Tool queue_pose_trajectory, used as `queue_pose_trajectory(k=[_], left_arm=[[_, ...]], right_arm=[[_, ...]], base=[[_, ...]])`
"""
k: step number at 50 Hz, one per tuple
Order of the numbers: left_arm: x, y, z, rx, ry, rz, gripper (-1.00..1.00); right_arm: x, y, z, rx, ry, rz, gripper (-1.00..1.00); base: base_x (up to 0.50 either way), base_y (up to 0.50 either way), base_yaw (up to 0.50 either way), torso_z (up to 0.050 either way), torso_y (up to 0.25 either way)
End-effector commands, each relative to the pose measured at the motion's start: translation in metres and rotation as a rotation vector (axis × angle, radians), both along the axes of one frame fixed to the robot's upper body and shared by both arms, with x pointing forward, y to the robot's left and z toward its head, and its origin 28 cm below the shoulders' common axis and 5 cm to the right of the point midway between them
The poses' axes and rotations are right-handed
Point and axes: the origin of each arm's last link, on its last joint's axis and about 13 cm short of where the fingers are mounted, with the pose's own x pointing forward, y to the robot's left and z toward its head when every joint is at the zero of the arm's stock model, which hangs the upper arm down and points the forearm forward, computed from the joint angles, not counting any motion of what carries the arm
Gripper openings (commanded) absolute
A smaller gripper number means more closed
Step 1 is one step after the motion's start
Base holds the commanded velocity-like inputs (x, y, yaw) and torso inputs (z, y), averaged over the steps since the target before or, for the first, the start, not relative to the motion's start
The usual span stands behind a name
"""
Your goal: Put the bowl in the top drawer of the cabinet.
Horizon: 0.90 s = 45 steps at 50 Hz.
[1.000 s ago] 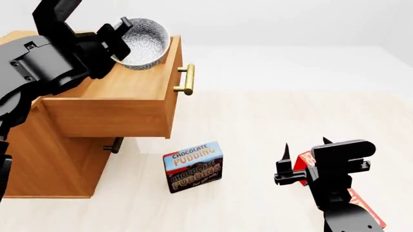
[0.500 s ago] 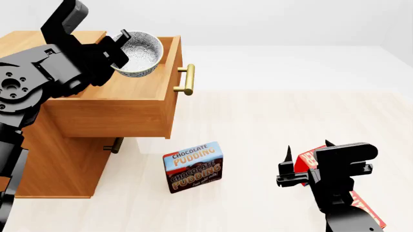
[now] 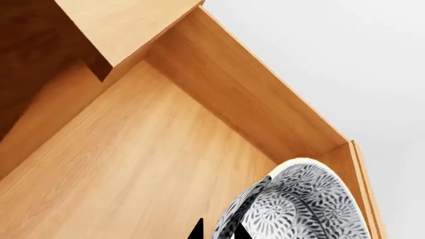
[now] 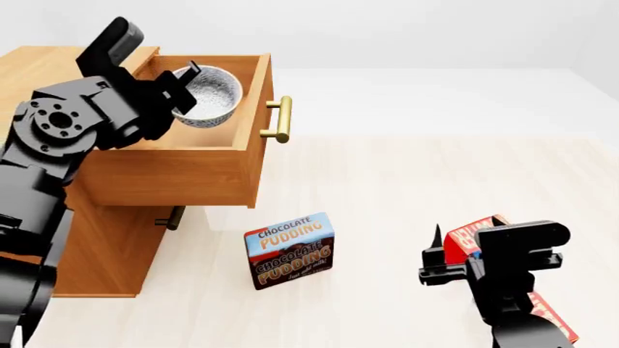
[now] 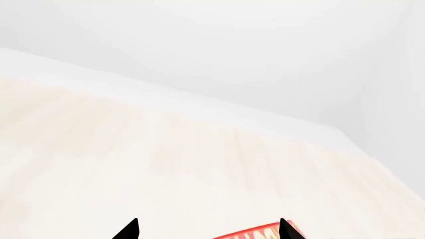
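Over the open top drawer (image 4: 193,156), the left gripper (image 4: 184,90) is lowering the clamped bowl (image 4: 208,96) inside, the wrist view showing its bare floor; the right gripper (image 4: 440,250) idles, jaws apart.

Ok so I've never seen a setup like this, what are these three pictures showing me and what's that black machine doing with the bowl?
It is a simulated two-armed robot. One picture looks down from its head; the other two come from cameras near each arm's fingers. The left gripper grips the rim of a patterned bowl and holds it over the open top drawer of a wooden cabinet; the left wrist view shows the same bowl above the drawer's bare floor. The right gripper is open and holds nothing, hovering over a red box. A chocolate pudding box stands on the pale floor beside the cabinet.
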Motion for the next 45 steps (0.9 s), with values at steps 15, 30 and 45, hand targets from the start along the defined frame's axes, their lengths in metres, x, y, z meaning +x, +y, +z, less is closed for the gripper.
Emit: queue_pose_trajectory(k=[15, 30, 45], left_arm=[[0.0087, 0.0007, 0.0029, 0.021, 0.037, 0.107, -1.00], [0.0079, -0.0003, -0.0021, 0.009, 0.044, 0.078, -1.00], [0.0079, 0.0023, -0.0023, 0.020, 0.034, 0.079, 1.00]], right_arm=[[-0.0006, -0.0037, -0.0034, 0.001, 0.012, -0.012, 1.00], [-0.0023, -0.0058, -0.0013, 0.003, 0.009, -0.021, 1.00], [-0.0024, -0.0057, -0.0004, 0.000, 0.007, -0.020, 1.00]], base=[[0.00, 0.00, 0.00, 0.000, 0.000], [0.00, 0.00, 0.00, 0.000, 0.001], [0.00, 0.00, 0.00, 0.000, 0.000]])
